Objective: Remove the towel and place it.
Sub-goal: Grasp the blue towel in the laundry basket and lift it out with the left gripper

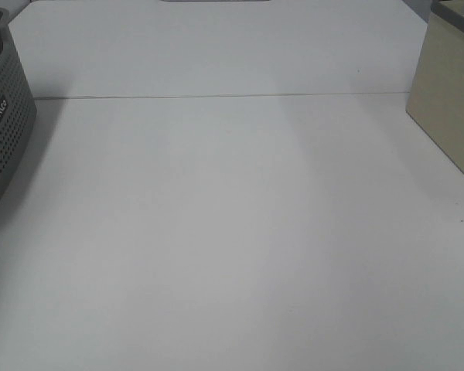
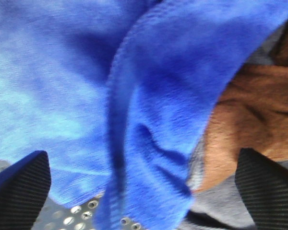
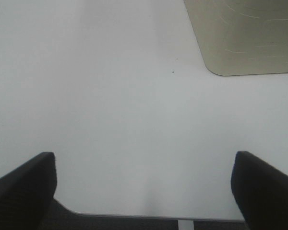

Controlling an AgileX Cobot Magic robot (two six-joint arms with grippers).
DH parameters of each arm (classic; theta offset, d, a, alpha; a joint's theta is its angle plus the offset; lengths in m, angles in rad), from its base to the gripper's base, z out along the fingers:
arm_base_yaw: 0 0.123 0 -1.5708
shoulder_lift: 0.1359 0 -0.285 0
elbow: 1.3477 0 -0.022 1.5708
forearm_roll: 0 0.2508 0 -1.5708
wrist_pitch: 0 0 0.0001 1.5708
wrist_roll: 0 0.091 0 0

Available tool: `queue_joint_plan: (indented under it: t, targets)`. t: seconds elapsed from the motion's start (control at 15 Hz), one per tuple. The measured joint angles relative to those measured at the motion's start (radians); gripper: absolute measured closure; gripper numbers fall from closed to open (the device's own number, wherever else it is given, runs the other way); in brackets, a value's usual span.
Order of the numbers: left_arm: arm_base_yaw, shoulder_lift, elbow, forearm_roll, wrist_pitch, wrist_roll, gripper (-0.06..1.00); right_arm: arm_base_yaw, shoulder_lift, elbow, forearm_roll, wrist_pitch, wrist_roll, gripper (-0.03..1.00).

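Note:
The royal-blue plush towel [image 2: 86, 86] fills most of the left wrist view, crumpled, with a stitched edge running down its middle. It lies over a brown cloth [image 2: 249, 120] and a grey cloth [image 2: 221, 211] inside the perforated grey basket [image 2: 81, 211]. My left gripper [image 2: 141, 160] is open just above the towel, with one finger on each side, holding nothing. My right gripper [image 3: 143, 158] is open and empty above the bare white table [image 3: 110, 96]. Neither gripper shows in the exterior high view, and the towel cannot be made out there.
The grey perforated basket [image 1: 4, 131] stands at the table's left edge. A beige box [image 1: 448, 108] stands at the right edge and also shows in the right wrist view [image 3: 245, 33]. A seam [image 1: 216, 97] crosses the white table.

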State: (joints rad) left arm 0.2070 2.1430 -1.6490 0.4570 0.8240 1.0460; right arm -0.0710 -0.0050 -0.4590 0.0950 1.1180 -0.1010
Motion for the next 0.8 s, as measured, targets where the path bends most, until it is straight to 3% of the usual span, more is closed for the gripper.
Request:
queue_joint_plan:
  t: [0.6, 0.73, 0.8]
  targets:
    - [0.000, 0.051, -0.059, -0.003, -0.035, -0.024, -0.04, 0.000, 0.000, 0.000, 0.000, 0.000, 0.005, 0.01]
    - [0.000, 0.060, -0.059, -0.003, -0.036, -0.026, 0.06, 0.000, 0.000, 0.000, 0.000, 0.000, 0.005, 0.01]
    - [0.000, 0.064, -0.059, -0.003, -0.037, -0.028, 0.34, 0.000, 0.000, 0.000, 0.000, 0.000, 0.005, 0.01]
